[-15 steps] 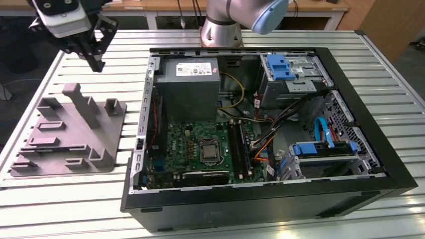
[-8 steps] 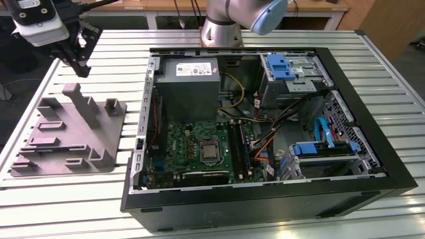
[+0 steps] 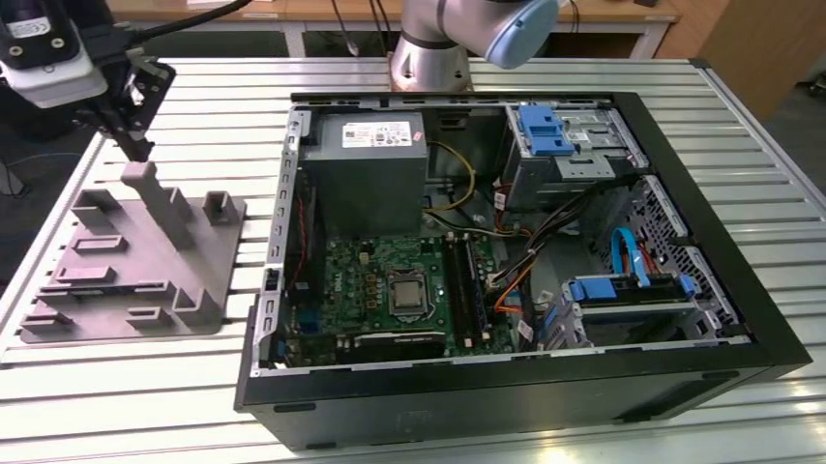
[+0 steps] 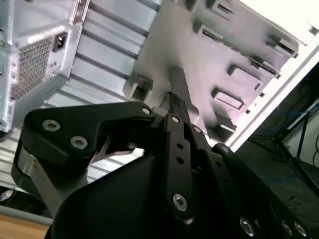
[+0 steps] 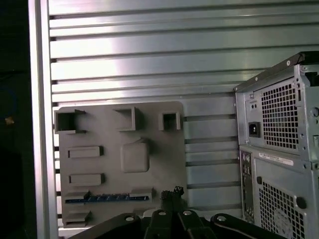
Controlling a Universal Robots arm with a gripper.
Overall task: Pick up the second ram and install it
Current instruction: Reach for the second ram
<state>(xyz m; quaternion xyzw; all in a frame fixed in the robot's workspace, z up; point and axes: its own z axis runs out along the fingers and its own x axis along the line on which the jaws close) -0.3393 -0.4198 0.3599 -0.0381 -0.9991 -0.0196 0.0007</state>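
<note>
- Second ram (image 5: 107,198) — a long, thin, dark blue circuit-board strip — sits in a slot of the grey moulded plastic fixture (image 5: 109,168), near the fingertips.
- Black two-finger gripper (image 3: 137,152) hovers over the fixture at 10 o'clock in the exterior view, its fingers drawn together on nothing.
- Open black computer case (image 3: 516,401) stands at 3 o'clock of the fixture on the slatted aluminium table (image 3: 130,406).

A silver aluminium table (image 3: 130,406) of long parallel slats spans the exterior view, and in the first wrist view its slats (image 5: 124,55) carry broad bright bands of reflected light. Behind it stands a wooden-topped bench (image 3: 284,12) on white legs (image 3: 294,41). A tan wooden panel (image 3: 755,48) is at the exterior view's right, and dark floor (image 3: 33,155) lies beyond the table's edge at that view's left.
</note>
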